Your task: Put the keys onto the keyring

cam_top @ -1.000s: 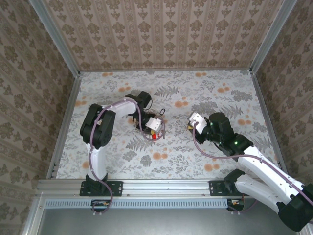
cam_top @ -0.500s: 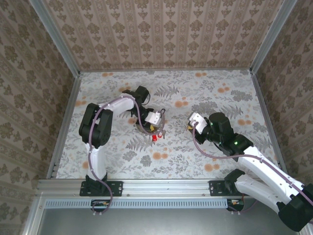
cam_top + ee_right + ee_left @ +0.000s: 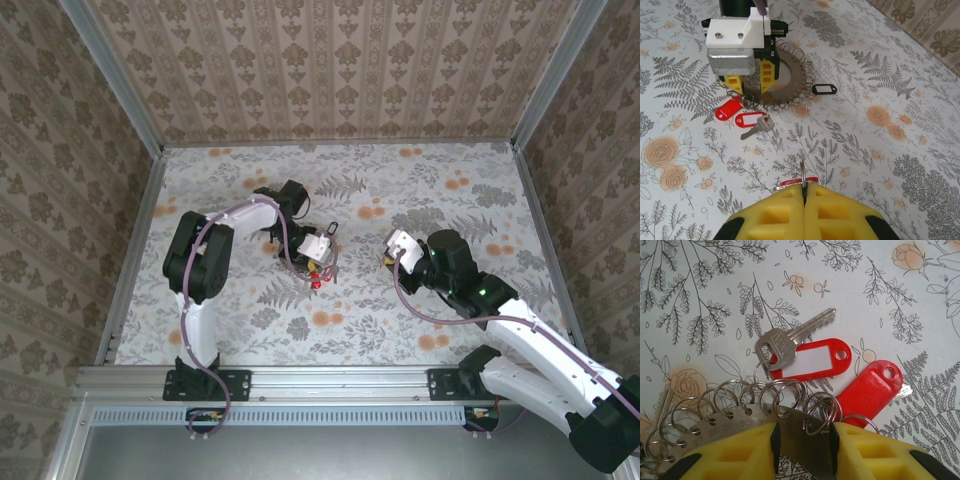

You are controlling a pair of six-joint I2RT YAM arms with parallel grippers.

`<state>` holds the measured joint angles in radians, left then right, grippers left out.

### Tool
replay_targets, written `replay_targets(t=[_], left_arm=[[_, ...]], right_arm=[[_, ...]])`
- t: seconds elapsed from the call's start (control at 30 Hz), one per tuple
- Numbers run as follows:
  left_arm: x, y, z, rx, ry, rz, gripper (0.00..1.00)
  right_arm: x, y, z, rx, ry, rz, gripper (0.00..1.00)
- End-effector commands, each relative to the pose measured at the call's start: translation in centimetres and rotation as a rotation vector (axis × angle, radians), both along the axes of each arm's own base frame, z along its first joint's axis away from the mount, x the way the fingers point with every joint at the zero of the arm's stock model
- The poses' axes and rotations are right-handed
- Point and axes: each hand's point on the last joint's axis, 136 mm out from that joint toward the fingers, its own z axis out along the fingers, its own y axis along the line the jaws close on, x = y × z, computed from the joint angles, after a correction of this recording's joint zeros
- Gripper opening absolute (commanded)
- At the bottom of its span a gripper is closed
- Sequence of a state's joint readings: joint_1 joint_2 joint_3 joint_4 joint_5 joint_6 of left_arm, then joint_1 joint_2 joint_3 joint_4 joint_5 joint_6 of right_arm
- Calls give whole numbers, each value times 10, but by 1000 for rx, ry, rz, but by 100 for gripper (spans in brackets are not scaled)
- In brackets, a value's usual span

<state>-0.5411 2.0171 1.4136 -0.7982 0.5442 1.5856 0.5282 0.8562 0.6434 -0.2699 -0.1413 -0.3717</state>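
Observation:
The keyring (image 3: 740,417) is a flat grey metal ring with several small wire loops along its rim. My left gripper (image 3: 802,434) is part open around its band, one yellow finger on each side. Just beyond it on the table lie two of the keys: a silver key on a red tag (image 3: 810,357) and a second red tag (image 3: 871,390). From the right wrist, the keyring (image 3: 792,75) lies under the left gripper (image 3: 749,82), with the keys (image 3: 747,119) nearer. My right gripper (image 3: 804,190) is shut on the wire loop of another red-tagged key (image 3: 802,172). From above, the left gripper (image 3: 313,260) and right gripper (image 3: 388,254) stand apart.
A small black oval loop (image 3: 824,89) lies on the table just right of the keyring. The flowered tabletop (image 3: 450,200) is walled on three sides by patterned panels, with metal rails along the left and right edges.
My left gripper shifted slightly away and back with the keyring. A red key tag still shows on the table just near of it. The right arm has not moved.

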Motion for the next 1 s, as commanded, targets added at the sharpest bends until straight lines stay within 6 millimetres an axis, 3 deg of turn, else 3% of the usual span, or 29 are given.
replay_targets(t=[0.0,0.57,0.97], left_arm=[[-9,2,-9,8,16,-45,33],[-13,1,-15,25,11,-72,32],[-14,-2,-21,38,0,-86,20]], right_arm=[[-1,-2,0,-18,-7,2,0],[-1,-2,-1,-18,-8,0,0],[-1,-3,0,-17,-9,-2,0]])
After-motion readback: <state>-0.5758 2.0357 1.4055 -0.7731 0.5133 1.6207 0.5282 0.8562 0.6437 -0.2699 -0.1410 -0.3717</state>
